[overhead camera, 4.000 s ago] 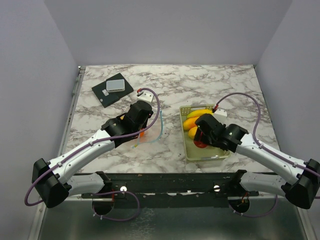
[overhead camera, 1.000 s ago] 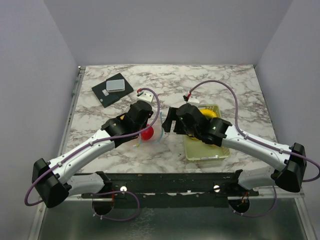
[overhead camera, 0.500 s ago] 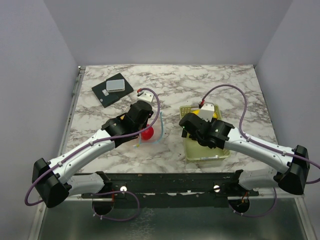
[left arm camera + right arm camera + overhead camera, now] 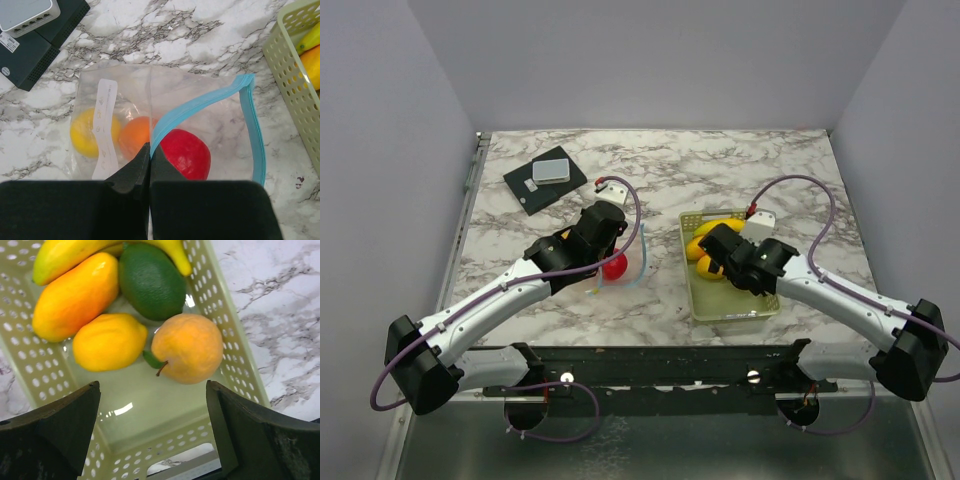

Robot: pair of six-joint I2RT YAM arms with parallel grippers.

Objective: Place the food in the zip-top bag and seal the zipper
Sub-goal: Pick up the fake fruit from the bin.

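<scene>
The clear zip-top bag point(image 4: 220, 120) is held up on the marble, and its light blue zipper point(image 4: 200, 100) gapes open. Inside lie a red apple point(image 4: 185, 155), an orange ball point(image 4: 134, 137) and a yellow lemon point(image 4: 86, 132). My left gripper point(image 4: 150, 150) is shut on the near zipper strip, beside the apple point(image 4: 614, 266). Over the pale green basket point(image 4: 220, 305) my right gripper point(image 4: 152, 385) hangs open and holds nothing. Below it lie more food: a banana point(image 4: 65, 255), a mango-like piece point(image 4: 75, 297), a yellow lemon point(image 4: 107, 342), a green lime point(image 4: 150, 282) and an orange peach point(image 4: 187, 347).
A black box with a grey device on top point(image 4: 544, 178) sits at the back left. The basket point(image 4: 760, 305) stands just right of the bag, near the table's front edge. A metal rail point(image 4: 470, 175) runs along the left side.
The red apple has gone from the basket into the bag. My right gripper has swung back from the bag's mouth to above the basket. The left arm has kept still.
</scene>
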